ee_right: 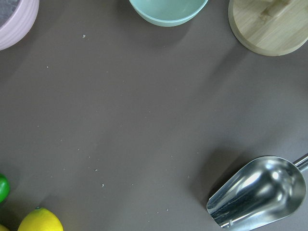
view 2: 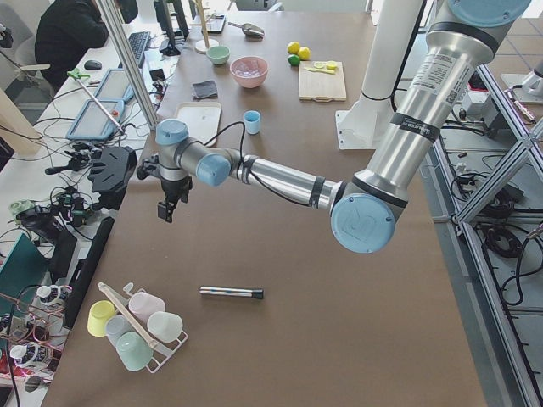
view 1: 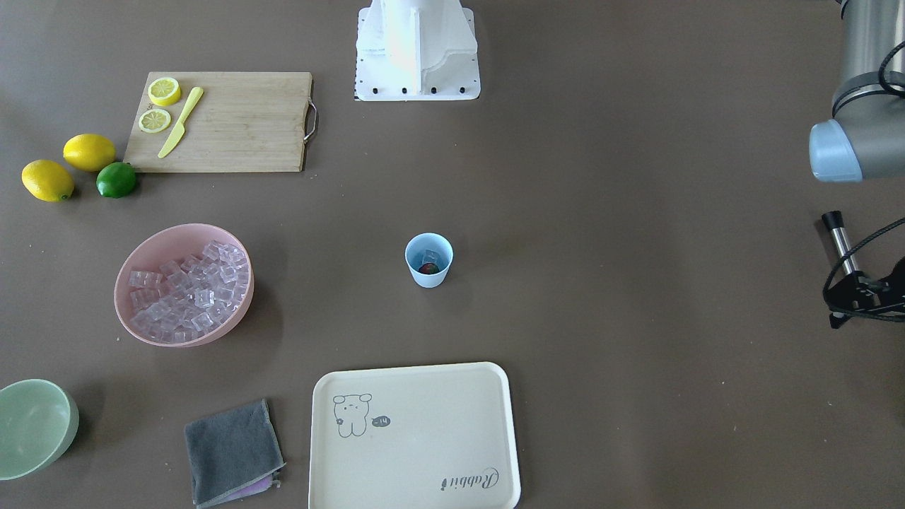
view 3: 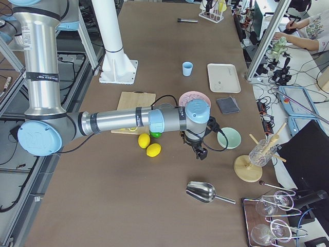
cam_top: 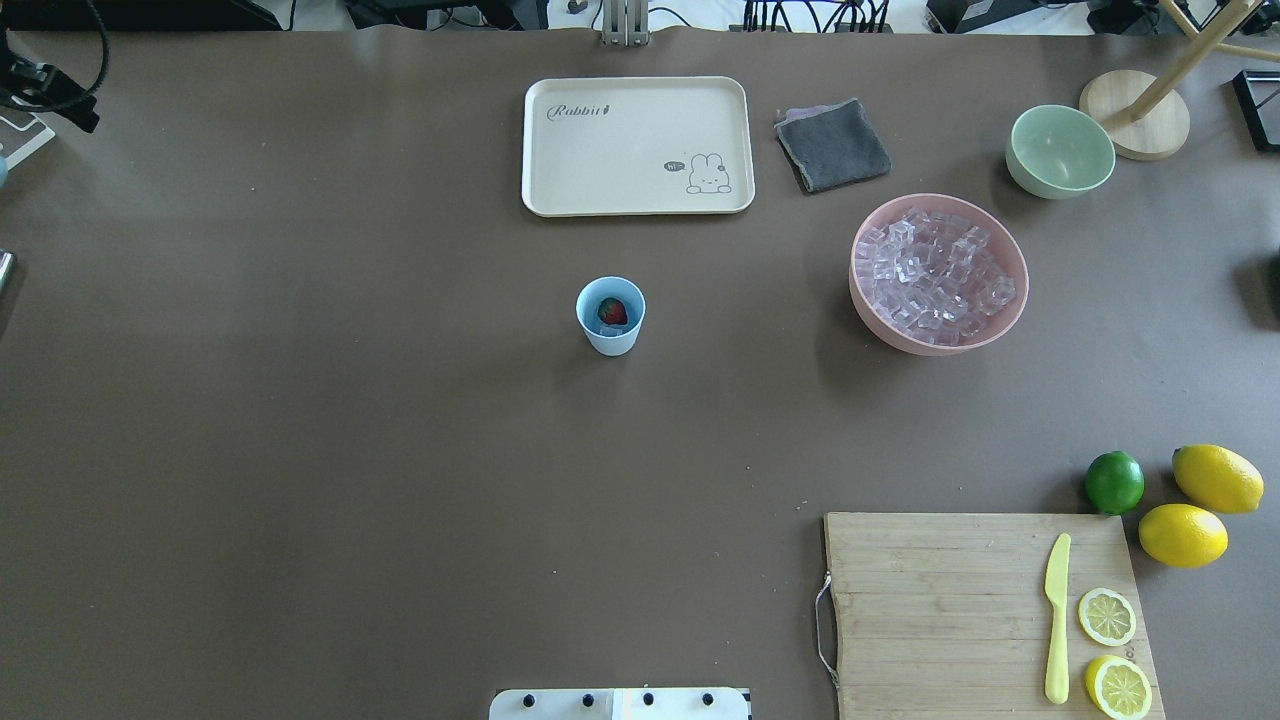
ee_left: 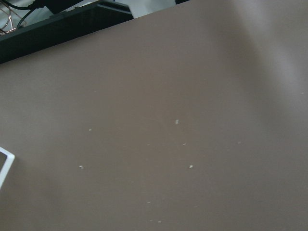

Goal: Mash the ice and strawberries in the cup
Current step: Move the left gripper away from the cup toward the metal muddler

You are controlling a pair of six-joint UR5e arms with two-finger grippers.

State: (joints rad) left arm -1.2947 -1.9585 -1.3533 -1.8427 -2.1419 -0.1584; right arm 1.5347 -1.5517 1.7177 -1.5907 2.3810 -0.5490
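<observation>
The small light blue plastic cup [cam_top: 610,340] stands upright mid-table, well apart from both arms. It holds one tiny red strawberry [cam_top: 613,312] resting against what looks like a clear ice cube [view 1: 433,255] or two, though the view is too small to count them. Light and tapered, the cup would likely skid or tip under pressing, so grip it low round its outer wall. The cubes should be hard and slick, the berry soft. The wide pink bowl [cam_top: 935,346] is heaped with more cubes. Both the left gripper [view 2: 167,209] and the right gripper [view 3: 199,152] are spread wide.
</observation>
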